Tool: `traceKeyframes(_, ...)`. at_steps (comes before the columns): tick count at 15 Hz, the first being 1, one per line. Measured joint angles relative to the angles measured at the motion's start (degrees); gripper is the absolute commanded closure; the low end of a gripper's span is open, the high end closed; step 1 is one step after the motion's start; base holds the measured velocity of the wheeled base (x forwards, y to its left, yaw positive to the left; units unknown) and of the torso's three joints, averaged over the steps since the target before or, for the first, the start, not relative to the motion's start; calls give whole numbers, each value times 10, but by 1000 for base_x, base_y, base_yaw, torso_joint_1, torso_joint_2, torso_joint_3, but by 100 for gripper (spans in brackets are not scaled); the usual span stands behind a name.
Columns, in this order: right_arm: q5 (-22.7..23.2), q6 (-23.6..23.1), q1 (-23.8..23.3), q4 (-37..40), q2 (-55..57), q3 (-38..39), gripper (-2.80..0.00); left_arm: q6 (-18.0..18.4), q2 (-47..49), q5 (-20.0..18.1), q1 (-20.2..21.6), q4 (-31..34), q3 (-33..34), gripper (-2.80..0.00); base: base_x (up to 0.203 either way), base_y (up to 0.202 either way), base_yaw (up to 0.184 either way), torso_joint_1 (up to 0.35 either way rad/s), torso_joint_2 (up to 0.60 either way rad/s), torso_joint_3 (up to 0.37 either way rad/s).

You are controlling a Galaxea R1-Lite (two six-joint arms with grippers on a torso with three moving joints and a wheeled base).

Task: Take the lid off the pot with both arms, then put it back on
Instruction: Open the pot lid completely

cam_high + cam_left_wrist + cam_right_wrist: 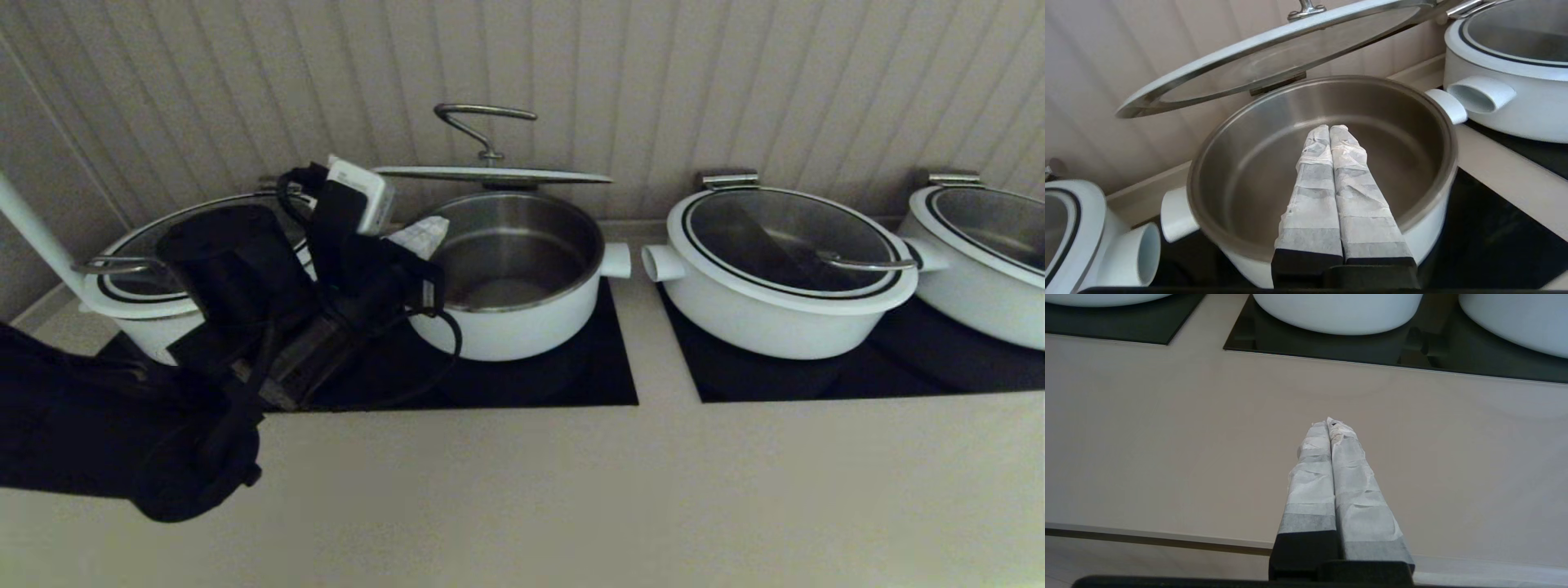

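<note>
The white pot (522, 327) with a steel interior stands uncovered on the left black cooktop. Its glass lid (490, 174) stands tilted open at the pot's back rim, steel bar handle (482, 122) on top; no gripper touches it. In the left wrist view the lid (1274, 57) tilts over the pot (1249, 171), with a small bracket under its back edge. My left gripper (420, 237) is shut and empty, its taped fingers reaching over the pot's left rim into the opening (1329, 128). My right gripper (1331, 424) is shut and empty over the beige counter, outside the head view.
Wider lidded white pots stand at the left (122, 306), right (784, 327) and far right (980, 302). Two black cooktops (571, 376) (898, 359) lie on the beige counter (571, 490). A panelled wall runs close behind. The counter's front edge (1147, 535) shows in the right wrist view.
</note>
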Motion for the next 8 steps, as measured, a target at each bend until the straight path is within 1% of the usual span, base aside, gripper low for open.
traceKeyframes(8, 0, 0, 0, 0, 0, 0, 0, 5, 36, 3, 2, -1, -60, 0, 0, 0, 0, 0, 0, 0)
